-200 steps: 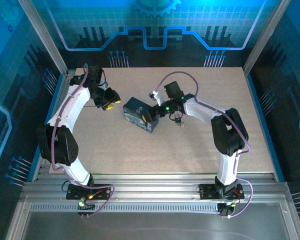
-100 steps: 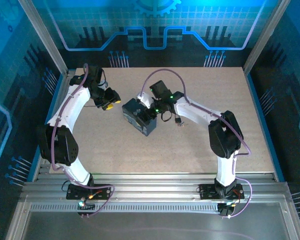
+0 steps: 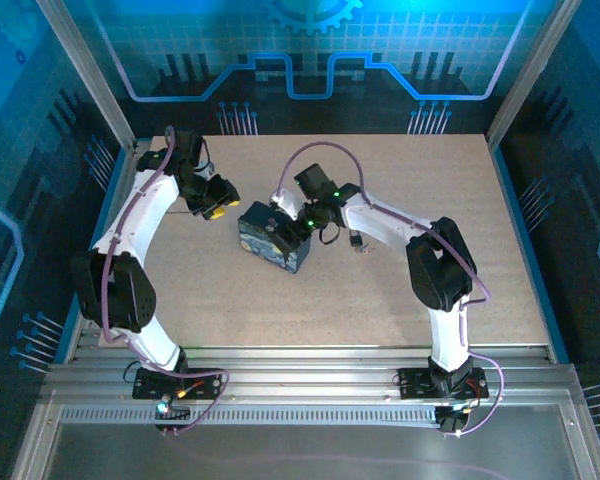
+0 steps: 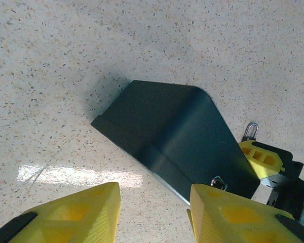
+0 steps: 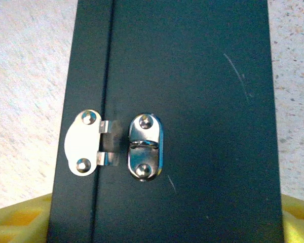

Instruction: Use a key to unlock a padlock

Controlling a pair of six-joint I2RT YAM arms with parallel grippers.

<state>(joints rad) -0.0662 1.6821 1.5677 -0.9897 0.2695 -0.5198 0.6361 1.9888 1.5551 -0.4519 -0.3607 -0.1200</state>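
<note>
The small dark padlock [image 3: 357, 243] lies on the table to the right of the dark blue box [image 3: 265, 240]. Its shackle loop peeks up behind the box [image 4: 251, 130]. My right gripper [image 3: 292, 232] straddles the box's right end, with a yellow finger pressed to each side [image 5: 159, 223]. The box's silver hasp [image 5: 86, 143] and staple [image 5: 145, 148] face that camera with nothing hung on them. My left gripper [image 4: 153, 195] hovers open left of the box, table and the box's edge between its fingers. A tiny metal ring [image 4: 218, 182] shows by its right finger; I cannot tell if it is the key.
The speckled tabletop [image 3: 400, 300] has free room in front and to the right. Blue enclosure walls [image 3: 540, 120] and metal posts bound it. The right arm's purple cable [image 3: 320, 150] arches over the box.
The right gripper moved a little further left over the box and narrowed its jaws around it. The box slid slightly left and nearer. The left arm stayed put.
</note>
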